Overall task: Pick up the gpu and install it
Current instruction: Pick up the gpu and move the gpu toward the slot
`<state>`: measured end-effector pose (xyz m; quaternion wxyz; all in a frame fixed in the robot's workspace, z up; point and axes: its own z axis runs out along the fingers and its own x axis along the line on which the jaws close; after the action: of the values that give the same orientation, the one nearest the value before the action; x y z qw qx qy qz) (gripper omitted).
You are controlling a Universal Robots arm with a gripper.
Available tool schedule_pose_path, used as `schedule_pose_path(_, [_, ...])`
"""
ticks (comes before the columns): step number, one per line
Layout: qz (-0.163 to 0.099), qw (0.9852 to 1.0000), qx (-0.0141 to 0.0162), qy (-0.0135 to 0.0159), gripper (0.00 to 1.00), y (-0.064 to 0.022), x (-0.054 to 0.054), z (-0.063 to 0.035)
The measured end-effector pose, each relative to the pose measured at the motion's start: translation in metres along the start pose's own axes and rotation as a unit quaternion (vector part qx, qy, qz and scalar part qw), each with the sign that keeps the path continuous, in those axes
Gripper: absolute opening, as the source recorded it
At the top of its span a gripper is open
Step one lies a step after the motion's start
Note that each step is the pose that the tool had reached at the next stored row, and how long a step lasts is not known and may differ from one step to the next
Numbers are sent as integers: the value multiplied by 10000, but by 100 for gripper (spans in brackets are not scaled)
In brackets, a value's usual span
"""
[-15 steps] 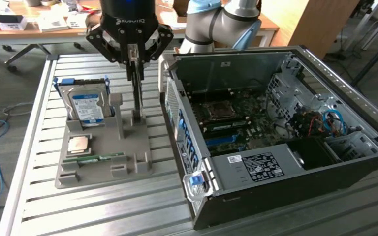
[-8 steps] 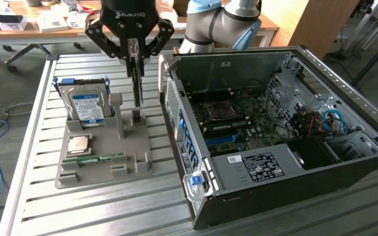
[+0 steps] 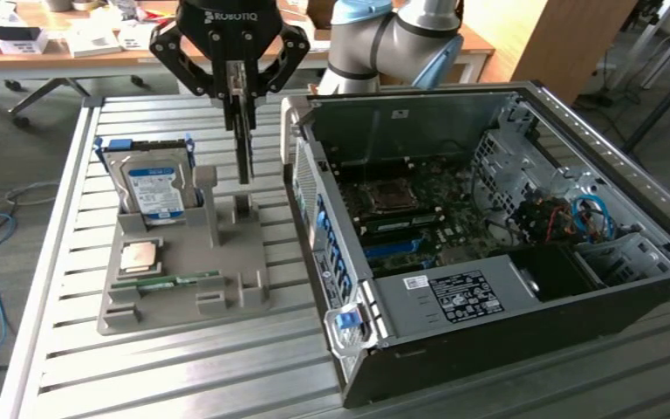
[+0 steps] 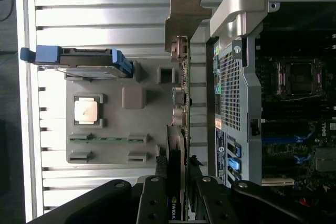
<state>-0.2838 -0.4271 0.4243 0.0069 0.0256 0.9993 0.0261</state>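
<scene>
now robotiq pincer (image 3: pixel 240 92) grasping nvidia-labelled gpu (image 3: pixel 243 148), upright above grey holder (image 3: pixel 242 253)

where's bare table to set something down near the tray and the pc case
Bare slatted table lies on the camera side of the grey parts tray, up to the computer case, and in a strip along the tray's side at the exterior view's left. Crowded: the gap between tray and case, where the gripper holds the gpu.

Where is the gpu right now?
In the exterior view's left half, the gpu hangs edge-on in the gripper, over the grey holder, between the hard drive and the open computer case.
</scene>
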Motion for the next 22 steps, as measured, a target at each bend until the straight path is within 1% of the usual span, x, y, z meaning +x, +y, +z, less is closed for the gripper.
schedule_pose_path(7, [0,10000,0,0,26,0,0,-2])
schedule_pose_path(15, [0,10000,0,0,26,3,-2,-63])
schedule_pose_path(22, [0,10000,0,0,26,3,-2,-64])
